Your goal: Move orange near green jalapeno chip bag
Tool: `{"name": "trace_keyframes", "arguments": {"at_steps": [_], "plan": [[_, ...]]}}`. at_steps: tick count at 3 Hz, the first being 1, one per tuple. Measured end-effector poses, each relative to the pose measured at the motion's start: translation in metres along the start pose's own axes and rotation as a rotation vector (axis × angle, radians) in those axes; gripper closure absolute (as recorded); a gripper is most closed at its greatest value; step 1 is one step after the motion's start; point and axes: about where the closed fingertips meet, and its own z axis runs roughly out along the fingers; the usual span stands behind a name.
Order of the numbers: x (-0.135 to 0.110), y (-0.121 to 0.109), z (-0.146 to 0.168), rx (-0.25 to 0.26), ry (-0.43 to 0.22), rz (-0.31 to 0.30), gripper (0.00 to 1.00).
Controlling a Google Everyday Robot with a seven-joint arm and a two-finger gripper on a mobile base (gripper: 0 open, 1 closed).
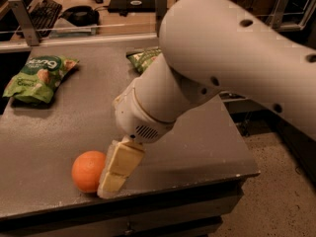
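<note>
The orange (88, 171) lies on the grey table (197, 147) near its front left edge. My gripper (111, 183) hangs from the big white arm and points down, just right of the orange in view and still well above the tabletop. The green jalapeno chip bag (144, 58) lies at the back middle of the table, far from the orange. The arm hides most of it.
A brighter lime-green chip bag (38, 77) lies at the back left of the table. Behind the table stands a desk with a keyboard (43, 11) and a rail. The table's front edge is just below the orange, and its right edge drops to the floor (276, 191).
</note>
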Motion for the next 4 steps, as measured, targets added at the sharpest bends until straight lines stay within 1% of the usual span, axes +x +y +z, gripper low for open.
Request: {"name": "trace_keyframes", "arguments": {"at_steps": [1, 2, 3, 4], "plan": [[-0.015, 0.013, 0.031, -0.052, -0.032, -0.019, 0.00], [-0.011, 0.021, 0.057, -0.084, -0.036, -0.011, 0.00], [-0.002, 0.027, 0.071, -0.092, -0.043, 0.014, 0.18], [-0.001, 0.029, 0.075, -0.093, -0.064, 0.021, 0.41]]}}
